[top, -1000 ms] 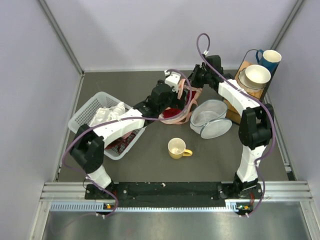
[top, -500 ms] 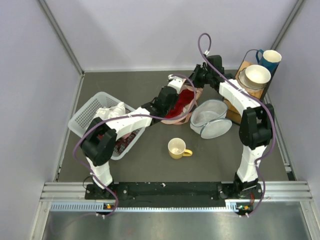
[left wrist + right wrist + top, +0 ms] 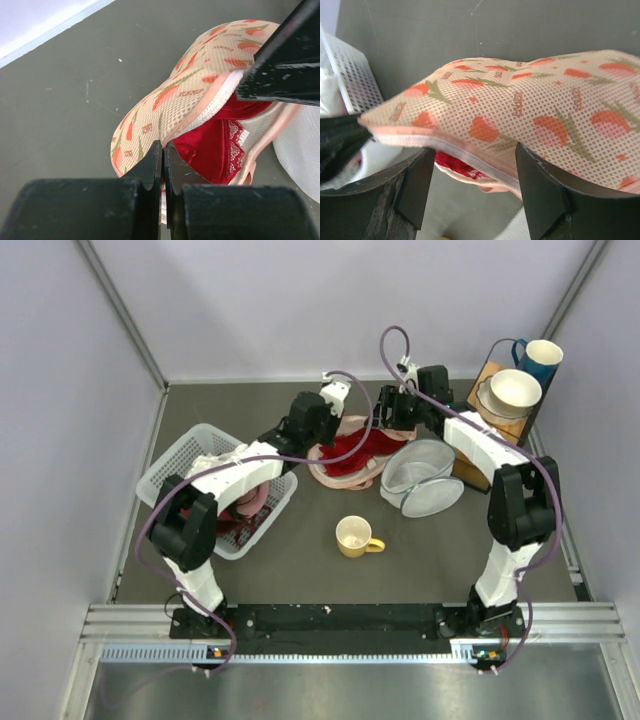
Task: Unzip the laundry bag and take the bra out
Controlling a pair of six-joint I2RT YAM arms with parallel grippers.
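Both claws (image 3: 162, 165) (image 3: 472, 172) (seemingly) on laundry bag (image 3: 150, 117)

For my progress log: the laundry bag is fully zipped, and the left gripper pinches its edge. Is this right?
Not fully zipped: the left wrist view shows the laundry bag gaping open, with the red bra visible inside. The left gripper does pinch its edge.

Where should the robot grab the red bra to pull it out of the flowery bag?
Probably the lacy red edge of the bra, where it peeks out of the laundry bag. Come in from the open zipper side, since the mesh covers the rest of it.
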